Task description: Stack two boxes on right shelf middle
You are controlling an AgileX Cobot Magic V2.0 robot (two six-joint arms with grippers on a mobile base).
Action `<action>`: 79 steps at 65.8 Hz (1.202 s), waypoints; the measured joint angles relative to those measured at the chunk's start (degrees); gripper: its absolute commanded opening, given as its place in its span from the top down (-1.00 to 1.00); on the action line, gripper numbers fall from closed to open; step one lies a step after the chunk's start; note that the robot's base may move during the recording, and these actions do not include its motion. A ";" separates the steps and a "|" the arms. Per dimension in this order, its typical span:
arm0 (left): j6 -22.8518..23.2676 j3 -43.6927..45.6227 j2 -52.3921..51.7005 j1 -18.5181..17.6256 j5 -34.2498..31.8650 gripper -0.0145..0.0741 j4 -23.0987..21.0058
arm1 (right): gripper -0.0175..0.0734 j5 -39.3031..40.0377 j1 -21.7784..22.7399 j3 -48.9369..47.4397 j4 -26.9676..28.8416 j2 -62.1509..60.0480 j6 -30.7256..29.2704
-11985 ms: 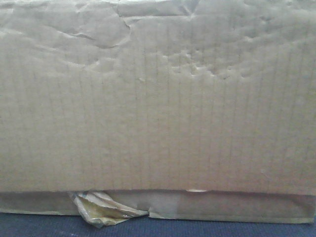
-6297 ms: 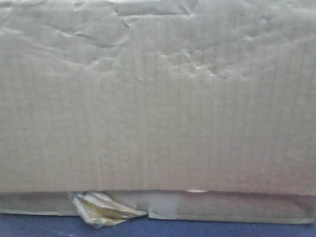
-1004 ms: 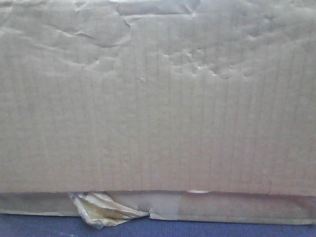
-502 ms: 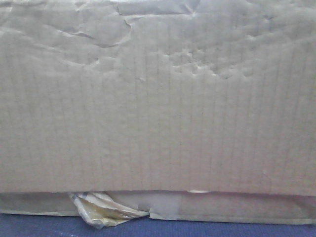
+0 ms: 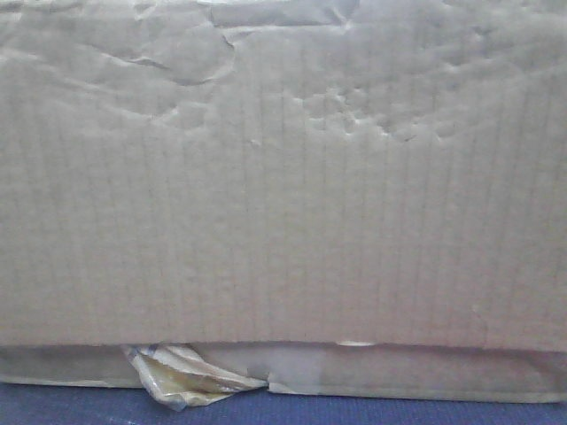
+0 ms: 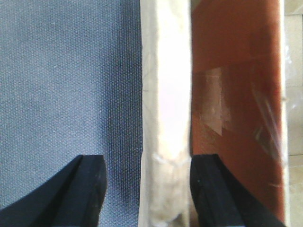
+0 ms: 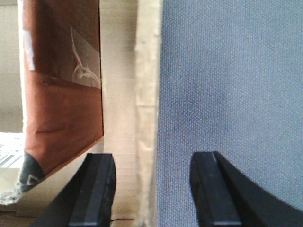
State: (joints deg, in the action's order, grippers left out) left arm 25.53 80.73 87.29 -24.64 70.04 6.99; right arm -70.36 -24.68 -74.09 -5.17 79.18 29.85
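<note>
Straddling box (image 5: 283, 177) edge, seemingly: left hand (image 6: 147, 163), right hand (image 7: 152, 161); wrist views.

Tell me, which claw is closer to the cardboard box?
Left, narrowly. The left gripper straddles a wall of the box, one finger seemingly against it. The right gripper straddles another wall, with a gap to its outer finger.

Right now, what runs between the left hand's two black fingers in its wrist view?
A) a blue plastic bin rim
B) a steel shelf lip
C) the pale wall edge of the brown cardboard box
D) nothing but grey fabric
C: the open left hand straddles the pale wall edge of the brown cardboard box.
</note>
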 measured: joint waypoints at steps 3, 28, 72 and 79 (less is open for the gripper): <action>0.00 0.00 0.00 0.00 0.00 0.03 0.00 | 0.31 0.00 0.00 0.00 0.00 0.00 0.00; 0.21 0.00 0.00 -0.25 -0.99 0.92 0.88 | 0.97 0.11 -0.13 0.00 -1.00 0.14 0.00; 6.34 9.03 -2.33 -0.63 -17.60 0.92 16.85 | 0.97 21.73 1.86 -5.77 -17.11 0.14 7.19; 6.34 13.92 -0.25 -0.63 -17.76 0.92 17.39 | 0.97 23.90 3.77 -6.82 -17.44 0.14 7.67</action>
State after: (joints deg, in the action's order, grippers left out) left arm 31.87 94.65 87.04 -25.27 52.28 24.38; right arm -46.46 -20.91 -80.91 -22.60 79.32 37.52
